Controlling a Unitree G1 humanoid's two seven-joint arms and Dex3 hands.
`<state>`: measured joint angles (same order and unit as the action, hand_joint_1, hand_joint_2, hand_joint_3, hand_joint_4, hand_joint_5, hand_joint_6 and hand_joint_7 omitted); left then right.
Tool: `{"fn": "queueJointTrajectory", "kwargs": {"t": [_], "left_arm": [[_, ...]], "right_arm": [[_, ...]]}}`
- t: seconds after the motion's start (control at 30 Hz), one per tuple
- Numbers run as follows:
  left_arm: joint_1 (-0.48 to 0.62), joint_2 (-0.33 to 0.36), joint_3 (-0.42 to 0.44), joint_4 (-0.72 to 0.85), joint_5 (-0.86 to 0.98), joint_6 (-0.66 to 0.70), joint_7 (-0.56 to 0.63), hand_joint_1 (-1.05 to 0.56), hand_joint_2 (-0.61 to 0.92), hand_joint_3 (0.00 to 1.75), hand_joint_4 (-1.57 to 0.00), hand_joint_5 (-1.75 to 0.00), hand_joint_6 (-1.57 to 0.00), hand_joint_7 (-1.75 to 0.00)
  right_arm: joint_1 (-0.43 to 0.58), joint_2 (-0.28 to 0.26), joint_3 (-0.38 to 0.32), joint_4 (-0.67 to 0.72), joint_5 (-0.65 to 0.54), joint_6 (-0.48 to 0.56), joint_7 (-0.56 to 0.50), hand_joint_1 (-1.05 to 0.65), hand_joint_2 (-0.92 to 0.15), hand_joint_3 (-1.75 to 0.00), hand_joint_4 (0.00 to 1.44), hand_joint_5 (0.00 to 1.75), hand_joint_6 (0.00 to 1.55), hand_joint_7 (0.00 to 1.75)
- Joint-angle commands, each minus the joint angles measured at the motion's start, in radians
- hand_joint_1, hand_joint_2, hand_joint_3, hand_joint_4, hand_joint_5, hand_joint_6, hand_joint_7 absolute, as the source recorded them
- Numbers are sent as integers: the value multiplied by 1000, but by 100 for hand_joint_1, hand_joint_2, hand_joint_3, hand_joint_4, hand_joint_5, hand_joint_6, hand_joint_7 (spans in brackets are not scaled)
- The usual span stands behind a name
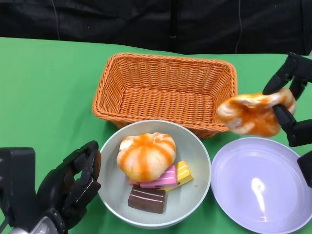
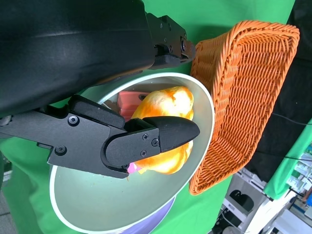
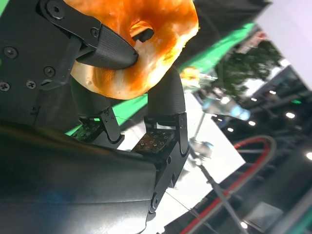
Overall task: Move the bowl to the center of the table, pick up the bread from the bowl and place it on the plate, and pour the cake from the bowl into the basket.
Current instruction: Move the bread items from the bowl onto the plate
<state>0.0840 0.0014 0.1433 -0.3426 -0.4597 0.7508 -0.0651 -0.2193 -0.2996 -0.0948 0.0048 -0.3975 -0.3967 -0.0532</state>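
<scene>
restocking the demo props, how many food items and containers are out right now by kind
Glazed orange bread rolls: 2, one in the right hand at, one in the bowl at
Small cake slices: 4, pink, yellow, brown, red
Grey-green round bowl: 1
Orange wicker basket: 1
Lilac round plate: 1
Total: 9

Plate (image 1: 263,185) cut off at head view's lower right edge; background blurred in right wrist view.

Bare plate (image 1: 280,204) open from above — basket (image 1: 165,90) wall and bowl (image 1: 201,165) rim just beside it.
</scene>
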Motion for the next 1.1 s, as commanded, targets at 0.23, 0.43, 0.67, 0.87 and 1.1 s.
{"fn": "queueJointTrajectory", "kwargs": {"t": [0.23,0.43,0.67,0.87,1.1], "left_arm": [[5,6,16,-22,-9,15,6,-63,92,64,-6,-30,-16,0],[4,14,14,-17,-5,14,1,-63,92,65,-3,-30,-15,0],[4,15,11,-14,-1,9,2,-63,92,65,-2,-31,-16,0],[2,8,14,-19,-3,16,11,-63,92,63,-2,-32,-17,-1],[2,12,11,-17,-1,11,5,-63,92,65,-1,-34,-16,0]], "right_arm": [[26,-63,42,-32,-95,225,72,14,-20,-156,94,174,84,151],[12,-114,88,-29,-132,324,162,15,-26,-142,93,175,81,159],[-22,-167,148,17,-154,436,283,6,-47,-107,86,175,72,164],[-47,-202,183,34,-146,491,373,2,-54,-103,83,175,70,166],[-57,-219,189,39,-135,505,398,2,-61,-81,89,116,85,89]]}}
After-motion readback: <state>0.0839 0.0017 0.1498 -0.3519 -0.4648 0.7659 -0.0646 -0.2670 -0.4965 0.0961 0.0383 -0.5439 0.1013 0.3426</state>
